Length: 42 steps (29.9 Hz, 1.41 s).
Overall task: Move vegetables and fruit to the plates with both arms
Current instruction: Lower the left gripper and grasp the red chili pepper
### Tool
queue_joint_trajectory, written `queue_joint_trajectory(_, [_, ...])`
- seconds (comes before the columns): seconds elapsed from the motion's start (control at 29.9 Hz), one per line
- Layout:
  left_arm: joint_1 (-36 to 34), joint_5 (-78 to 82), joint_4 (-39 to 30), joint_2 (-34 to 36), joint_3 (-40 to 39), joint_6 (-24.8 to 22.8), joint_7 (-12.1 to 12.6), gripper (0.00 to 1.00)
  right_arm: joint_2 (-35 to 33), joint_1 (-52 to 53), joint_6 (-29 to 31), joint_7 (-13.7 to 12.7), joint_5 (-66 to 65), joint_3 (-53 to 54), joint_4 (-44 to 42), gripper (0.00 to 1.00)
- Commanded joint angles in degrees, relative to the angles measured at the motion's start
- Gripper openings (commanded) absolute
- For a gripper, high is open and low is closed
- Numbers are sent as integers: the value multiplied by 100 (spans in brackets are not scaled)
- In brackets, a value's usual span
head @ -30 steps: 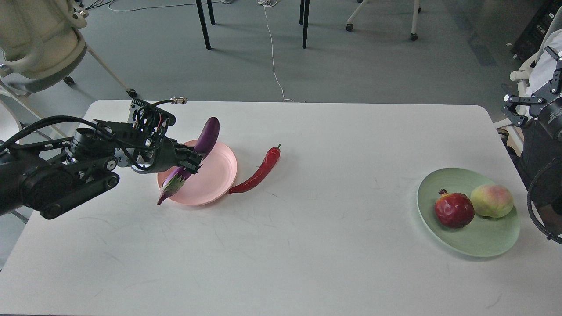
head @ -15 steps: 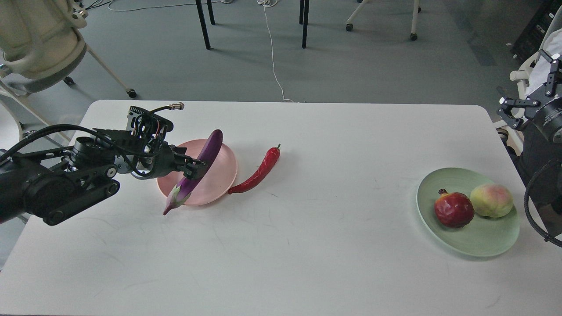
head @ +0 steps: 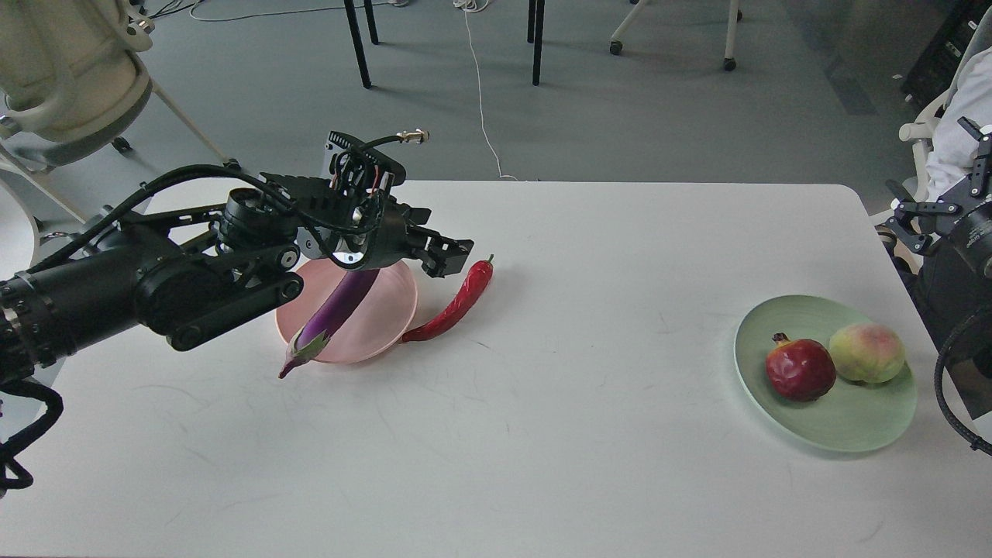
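The purple eggplant (head: 333, 310) lies slanted across the pink plate (head: 387, 310), with its calyx end hanging over the front-left rim. My left gripper (head: 449, 257) hovers open and empty above the plate's right rim, close to the red chili pepper (head: 457, 302). The chili lies on the table just right of the pink plate, its lower tip at the rim. The pomegranate (head: 800, 368) and the peach (head: 866, 353) sit side by side on the green plate (head: 845, 434) at the right. My right gripper (head: 930, 213) is at the right edge, off the table; its fingers are open and empty.
The white table (head: 542, 434) has rounded corners and ends just beyond the green plate. A beige chair (head: 62, 70) stands off the far-left corner. Table legs, chair bases and a cable are on the floor behind.
My left gripper has let go of the eggplant, which now rests on the pink plate. The gripper has lifted and moved right toward the chili. The right arm has shifted slightly.
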Motion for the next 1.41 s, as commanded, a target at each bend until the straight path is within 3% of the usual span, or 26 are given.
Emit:
queue_joint_trajectory(0.0, [62, 20, 449, -518, 26, 8, 7, 80, -43, -2, 0, 0, 1, 0, -1, 99])
queue_joint_trajectory(0.33, [308, 20, 1004, -862, 588, 131, -11, 74, -52, -11, 0, 44, 10, 9, 52, 99])
queue_joint_trajectory(0.8, [361, 20, 1496, -1046, 746, 228, -37, 71, -34, -11, 0, 44, 10, 53, 61, 99])
queue_joint_trajectory(0.94, [361, 11, 1505, -1081, 808, 219, -46, 51, -34, -11, 0, 44, 10, 53, 61, 99])
queue_joint_trajectory(1.37, [396, 11, 1514, -1081, 817, 202, 16, 9, -17, -11, 0, 44, 9, 53, 61, 99])
